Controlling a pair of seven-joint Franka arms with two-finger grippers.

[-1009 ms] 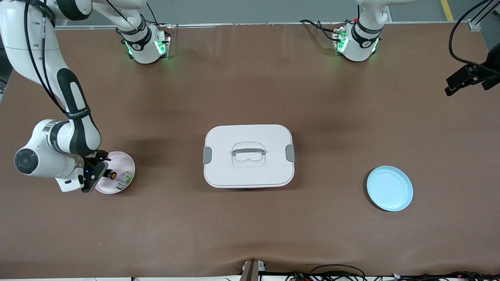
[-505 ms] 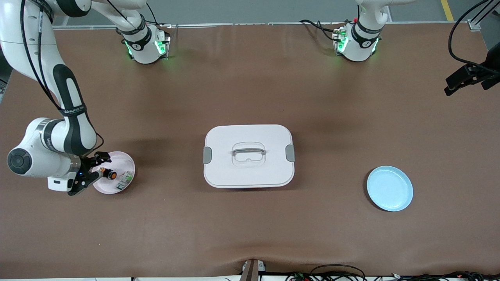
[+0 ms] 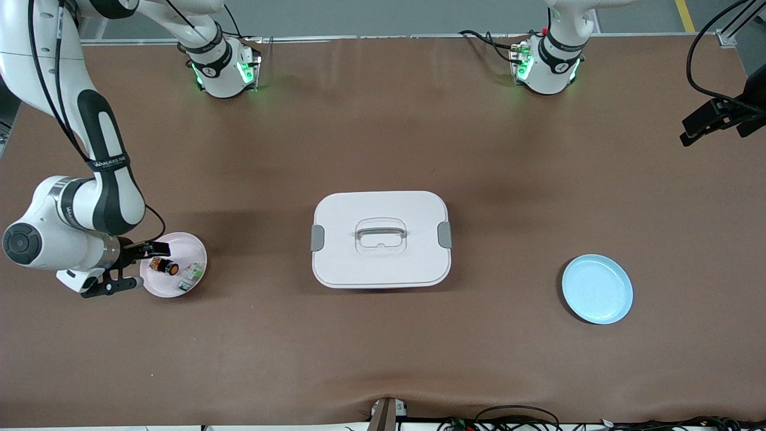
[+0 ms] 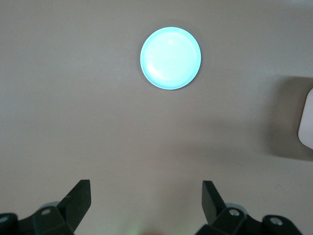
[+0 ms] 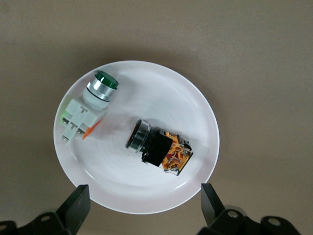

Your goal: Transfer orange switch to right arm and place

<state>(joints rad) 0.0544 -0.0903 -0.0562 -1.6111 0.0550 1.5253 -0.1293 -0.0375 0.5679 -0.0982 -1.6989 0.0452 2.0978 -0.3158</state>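
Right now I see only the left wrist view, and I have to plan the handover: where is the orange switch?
Observer: The orange switch lies on its side on a pink plate at the right arm's end of the table.
Operator: My left gripper waits with open jaws above the table, blue plate in sight. Is the switch held?
Observer: No. The right gripper hovers over that pink plate's edge, jaws open, touching nothing.
Operator: Anything else on the plate?
Observer: A green push button switch lies beside the orange one, apart from it.
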